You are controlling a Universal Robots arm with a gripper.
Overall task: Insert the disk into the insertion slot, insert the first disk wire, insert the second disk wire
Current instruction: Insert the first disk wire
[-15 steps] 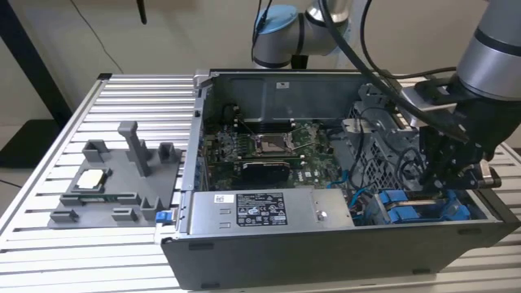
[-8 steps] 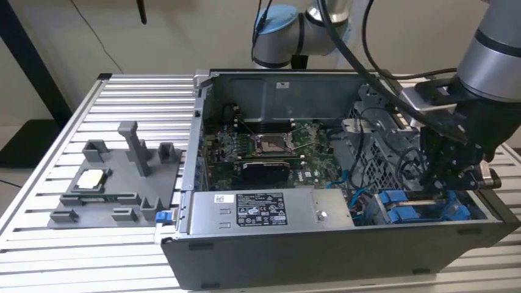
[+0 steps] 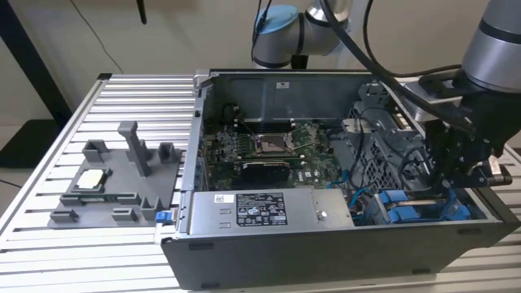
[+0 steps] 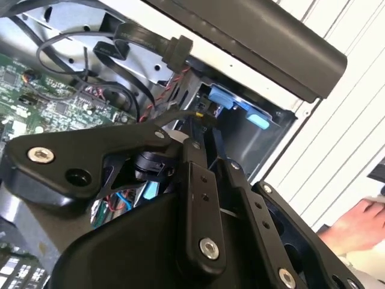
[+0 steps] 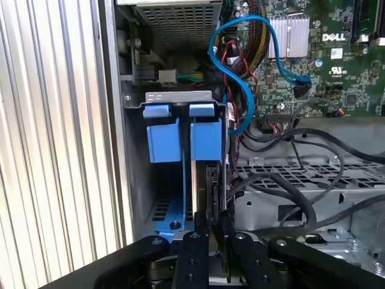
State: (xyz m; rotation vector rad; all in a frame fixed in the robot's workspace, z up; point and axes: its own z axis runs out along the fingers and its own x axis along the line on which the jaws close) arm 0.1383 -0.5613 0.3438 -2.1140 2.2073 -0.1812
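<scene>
Black gripper grips the disk, which sits edge-on in the insertion slot at the exterior view's lower right.

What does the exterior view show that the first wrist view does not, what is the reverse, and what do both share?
Exterior view: the grey fixture tray beside the case, the processor socket and the arm's blue-capped joint. First wrist view: a silver heatsink and a bundle of coloured wires. Both: the blue carrier frames in the drive bay, the motherboard, the gripper.
</scene>
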